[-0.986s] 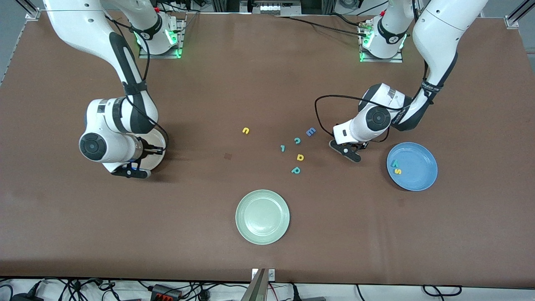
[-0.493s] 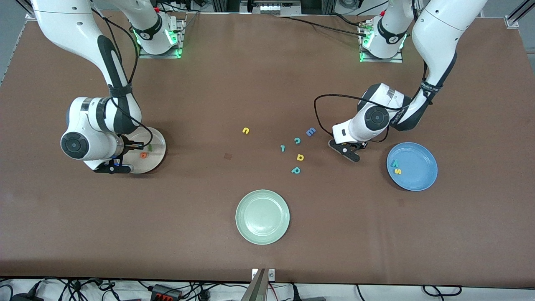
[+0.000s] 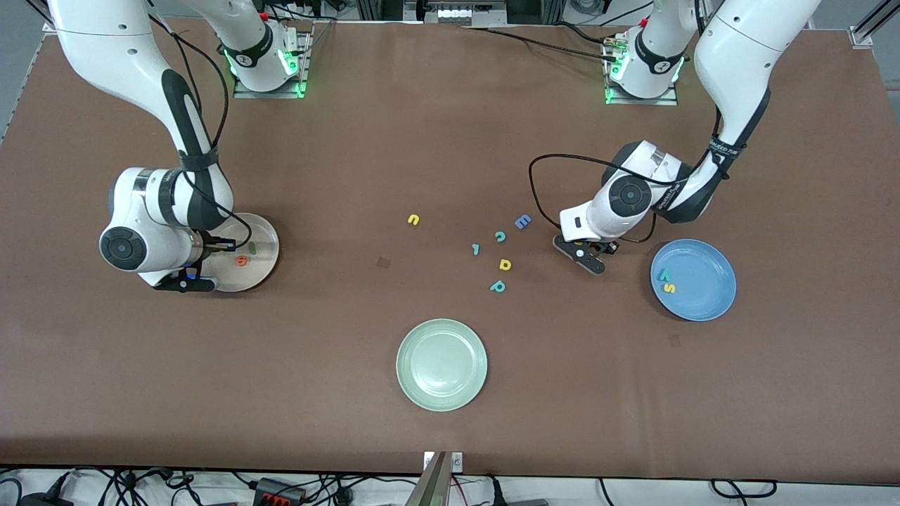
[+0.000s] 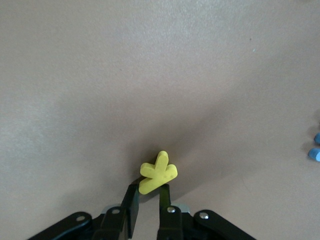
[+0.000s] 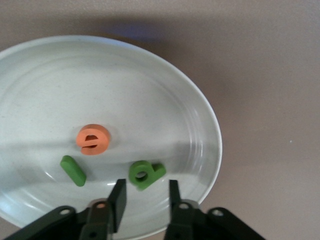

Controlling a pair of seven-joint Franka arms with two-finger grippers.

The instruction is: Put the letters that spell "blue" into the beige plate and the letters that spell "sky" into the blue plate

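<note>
Left gripper (image 4: 149,192) closing on yellow k (image 4: 158,172)

Its two dark fingers (image 4: 131,200) close on the letter's lower end just above bare brown table (image 4: 125,75); blue letter (image 4: 315,147) shows at the frame's edge.

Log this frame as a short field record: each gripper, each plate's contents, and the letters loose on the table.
left gripper: closing on yellow k, low over bare table beside the blue plate
right gripper: open, over the beige plate
beige plate: orange e, green l, green b
blue plate: teal y, yellow s
pale green plate: no letters
loose on table: yellow u, blue m, teal c, small teal letter, yellow a, teal p
</note>
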